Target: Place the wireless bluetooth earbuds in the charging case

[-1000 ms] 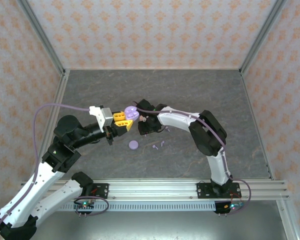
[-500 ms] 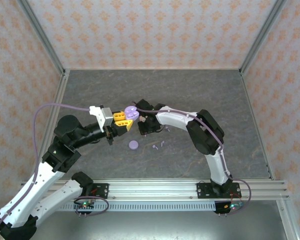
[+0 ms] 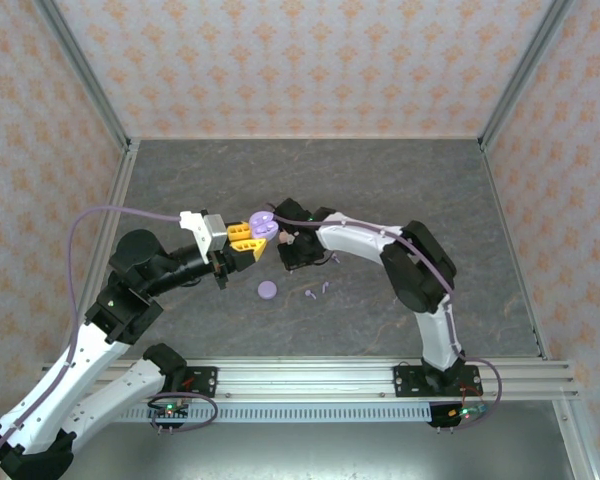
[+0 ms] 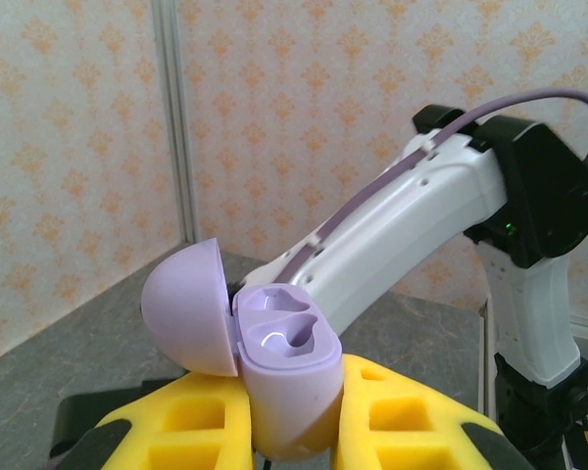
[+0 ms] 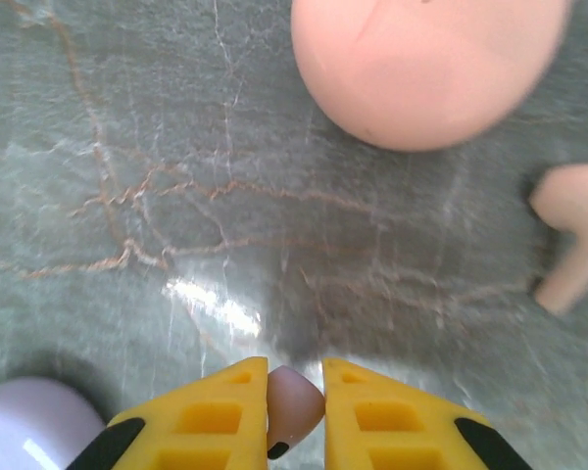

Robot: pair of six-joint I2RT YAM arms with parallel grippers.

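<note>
Two lavender earbuds lie loose beside a shut lavender case. My right gripper pinches a lavender earbud near the pink case; my left gripper clamps the open lavender case.

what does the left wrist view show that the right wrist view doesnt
Left wrist view: the left gripper shut on the lavender case, its lid swung open and both sockets empty, with the right arm and patterned wall behind.
Right wrist view: the right gripper shut on a lavender earbud, a round pink case ahead on the table, and a pink earbud lying at the right edge.
Both: yellow fingers clamped on a task item, and the grey marbled table.
</note>
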